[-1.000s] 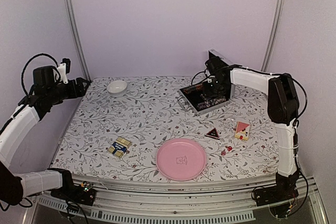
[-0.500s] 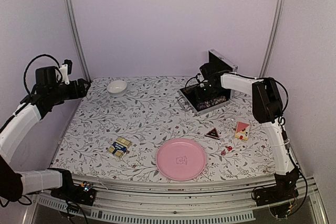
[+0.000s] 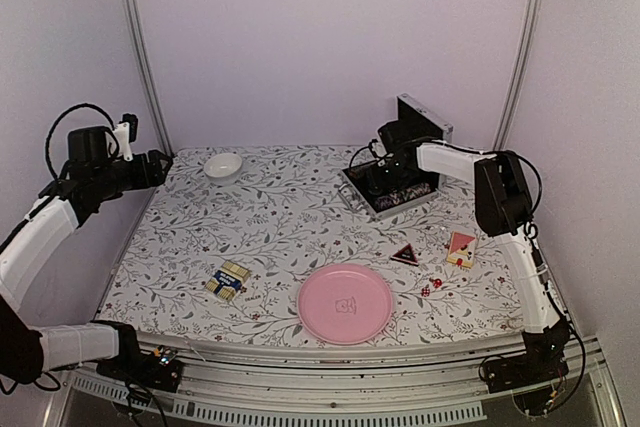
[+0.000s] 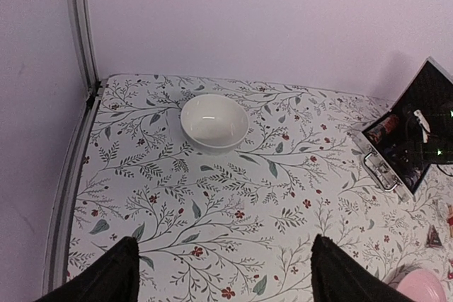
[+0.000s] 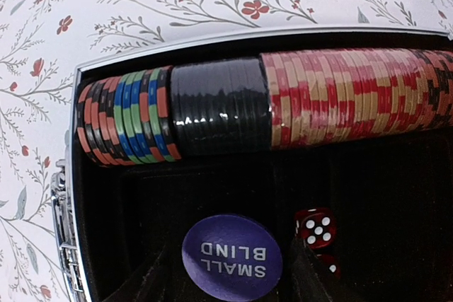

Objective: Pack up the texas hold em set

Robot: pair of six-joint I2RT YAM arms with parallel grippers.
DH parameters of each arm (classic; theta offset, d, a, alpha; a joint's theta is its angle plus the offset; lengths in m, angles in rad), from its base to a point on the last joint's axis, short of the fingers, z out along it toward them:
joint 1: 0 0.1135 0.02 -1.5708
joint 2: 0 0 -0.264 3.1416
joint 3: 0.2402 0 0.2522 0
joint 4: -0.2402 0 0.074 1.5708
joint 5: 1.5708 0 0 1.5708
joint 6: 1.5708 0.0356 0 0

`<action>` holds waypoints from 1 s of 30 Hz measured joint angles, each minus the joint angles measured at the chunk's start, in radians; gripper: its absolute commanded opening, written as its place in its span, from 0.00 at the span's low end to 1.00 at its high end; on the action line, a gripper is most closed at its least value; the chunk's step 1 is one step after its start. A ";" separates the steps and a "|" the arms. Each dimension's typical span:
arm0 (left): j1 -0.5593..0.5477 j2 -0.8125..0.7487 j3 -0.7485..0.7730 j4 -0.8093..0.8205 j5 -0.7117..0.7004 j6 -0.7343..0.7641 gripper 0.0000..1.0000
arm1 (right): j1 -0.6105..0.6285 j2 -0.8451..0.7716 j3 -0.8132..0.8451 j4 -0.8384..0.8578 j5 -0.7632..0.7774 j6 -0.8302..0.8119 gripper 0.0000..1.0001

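The silver hinged case (image 3: pixel 352 190) stands open at the back right, its lid (image 3: pixel 425 119) upright. My right gripper (image 3: pixel 385 177) reaches down into it. In the right wrist view a row of poker chips (image 5: pixel 283 100) lies along one edge of the black lining. A purple round "SMALL BLIND" button (image 5: pixel 232 256) lies between the open fingers of my right gripper (image 5: pixel 230 282), a thin gap on each side. Red dice (image 5: pixel 316 228) sit beside it. My left gripper (image 4: pixel 223 274) hovers open and empty at the far left. On the table lie a blue card deck (image 3: pixel 228 280), a red card deck (image 3: pixel 461 248) and red dice (image 3: pixel 430 286).
A small white bowl (image 3: pixel 223 165) stands at the back left, in my left gripper's view (image 4: pixel 214 122). A pink round plate (image 3: pixel 346 303) sits at the front middle. A black triangular piece (image 3: pixel 405 254) lies left of the red deck. Metal posts rise at both back corners.
My right arm has swung its elbow left and its gripper has shifted left inside the case. Its fingers have spread slightly around the button. The left arm has barely moved.
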State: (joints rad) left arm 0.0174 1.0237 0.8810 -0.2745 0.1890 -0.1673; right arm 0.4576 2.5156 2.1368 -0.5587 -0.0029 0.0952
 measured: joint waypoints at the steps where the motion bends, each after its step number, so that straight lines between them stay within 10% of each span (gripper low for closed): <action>1: 0.000 0.000 0.000 0.000 0.001 0.000 0.83 | 0.000 0.002 0.002 0.002 -0.003 -0.003 0.60; 30: 0.000 -0.030 0.000 0.004 -0.043 0.006 0.83 | 0.000 -0.151 -0.038 0.029 -0.049 -0.002 0.63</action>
State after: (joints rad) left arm 0.0174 0.9936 0.8806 -0.2707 0.1455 -0.1608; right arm 0.4580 2.3650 2.0991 -0.5297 -0.0521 0.0937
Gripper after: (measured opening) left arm 0.835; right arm 0.636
